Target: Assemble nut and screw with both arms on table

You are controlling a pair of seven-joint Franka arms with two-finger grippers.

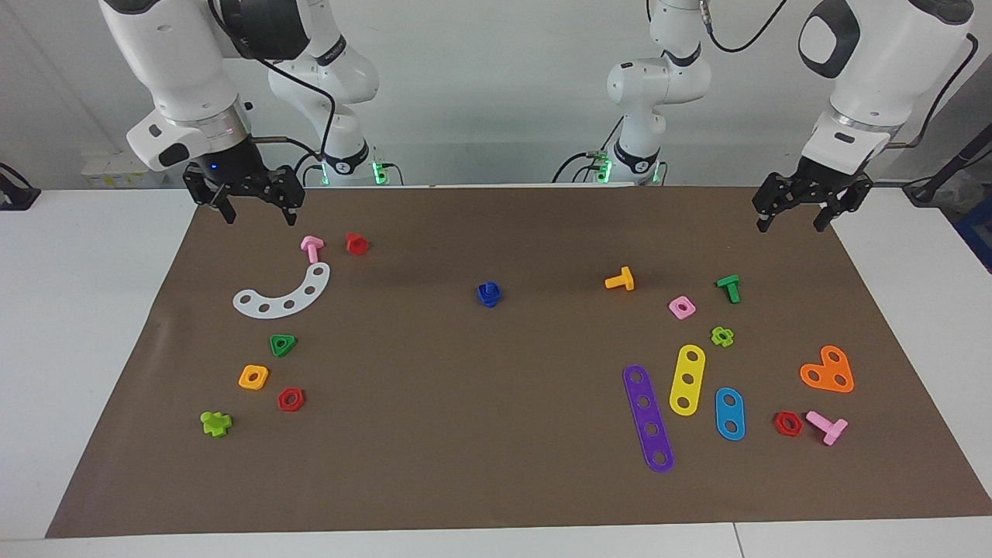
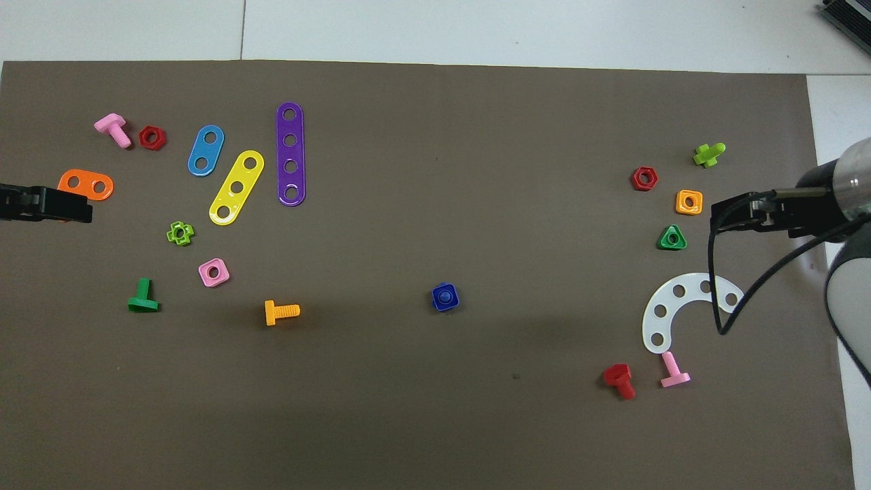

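Facing view shows the small dark blue plastic square nut (image 1: pixel 489 294) sitting on the small dark blue plastic screw as one piece near the middle of the big brown rectangular mat (image 1: pixel 496 465) that covers most of the white table (image 1: pixel 77 310). From the overhead view, the rounded tip of the screw (image 2: pixel 445 297) shows through the nut's round centre hole, and the joined piece rests on the mat, apart from every other part.

Both grippers hang in the air, well apart from that piece. The right gripper (image 1: pixel 258 208) hovers near the middle of the mat's edge at the right arm's end, near a green triangular nut. Its fingers are spread and hold nothing. The left gripper (image 1: pixel 793 215) hovers near the middle of the mat's edge at the left arm's end, its fingers parted and holding nothing.

No container lies on the mat; the loose parts rest straight on it. Toward the left arm's end lie a purple four-hole plastic strip (image 1: pixel 649 418), a yellow three-hole strip (image 1: pixel 687 380) and a pink square nut (image 1: pixel 682 307). Toward the right arm's end lies an orange-yellow square nut (image 1: pixel 253 377), close to the mat's edge.
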